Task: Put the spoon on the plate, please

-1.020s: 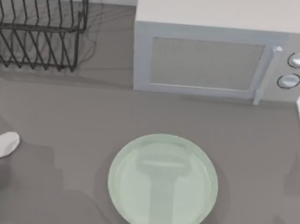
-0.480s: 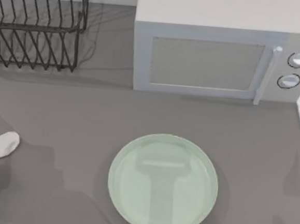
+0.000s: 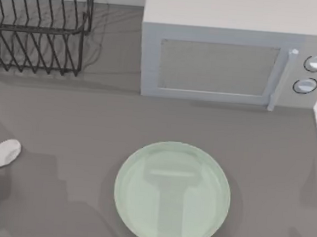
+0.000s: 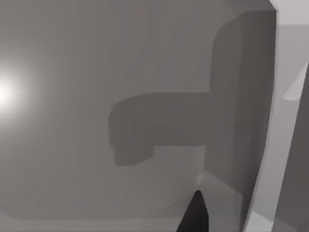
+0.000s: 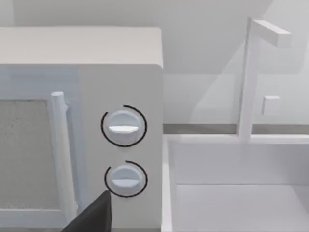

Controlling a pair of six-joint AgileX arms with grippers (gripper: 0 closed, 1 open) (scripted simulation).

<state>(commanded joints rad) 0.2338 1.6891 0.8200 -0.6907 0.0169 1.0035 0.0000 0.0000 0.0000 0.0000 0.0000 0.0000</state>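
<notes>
At the far left edge of the table in the top view, the spoon (image 3: 1, 154) lies with its oval bowl toward the middle of the table and its handle running off the picture's left border. Compared with the earlier top views it has drifted only a trace, and it remains well apart from the plate (image 3: 144, 156), which sits bare at the near centre of the table, in front of the microwave (image 3: 217, 68). The wire dish rack (image 3: 39, 27) stands at the far left corner, untouched. A dark patch just above the spoon at the left border may belong to the left arm, but this cannot be confirmed. The left wrist view gives grey surface, a broad cast shadow and one dark fingertip (image 4: 194, 215) at its edge; whether that pincer is spread or closed, or has hold of the spoon, cannot be told. The right wrist view faces the microwave's two dials (image 5: 124, 126) and a white sink basin (image 5: 231, 193) beside it, again with a single dark finger (image 5: 94, 217) at the border, its spread undeterminable. Judgement: the transfer is not yet accomplished; the slight shift suggests an early lift or nudge at most.
</notes>
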